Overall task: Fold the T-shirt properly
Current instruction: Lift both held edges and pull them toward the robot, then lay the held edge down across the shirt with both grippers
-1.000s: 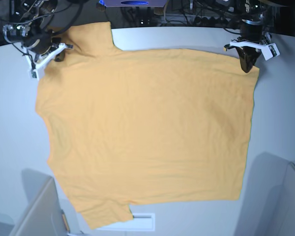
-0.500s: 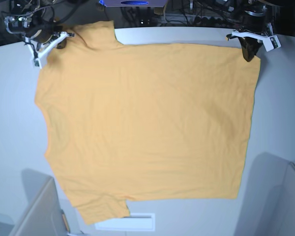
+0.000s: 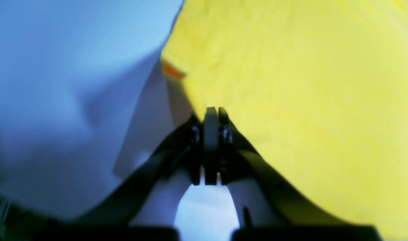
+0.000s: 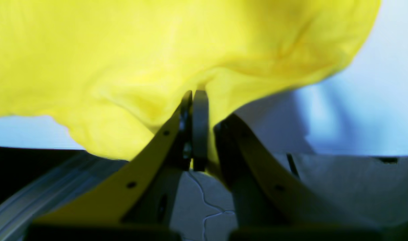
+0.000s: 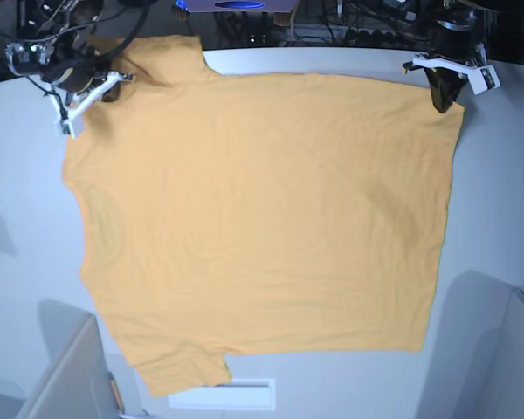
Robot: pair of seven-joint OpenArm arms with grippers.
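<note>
Left end effector (image 5: 442,103) and right end effector (image 5: 110,91) each pinch the plain T-shirt (image 5: 262,227); orange side tag (image 3: 172,71) unreadable

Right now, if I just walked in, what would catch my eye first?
A large orange-yellow cotton T-shirt spread out, plain side up, over most of the pale table. At its raised far edge the left gripper and right gripper are each shut on the cloth.

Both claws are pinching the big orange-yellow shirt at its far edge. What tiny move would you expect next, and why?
Probably both drag the shirt a short way toward the near side. The left gripper and right gripper are shut on the orange-yellow cotton T-shirt, which is spread out, unfolded, its far edge lifted.
</note>
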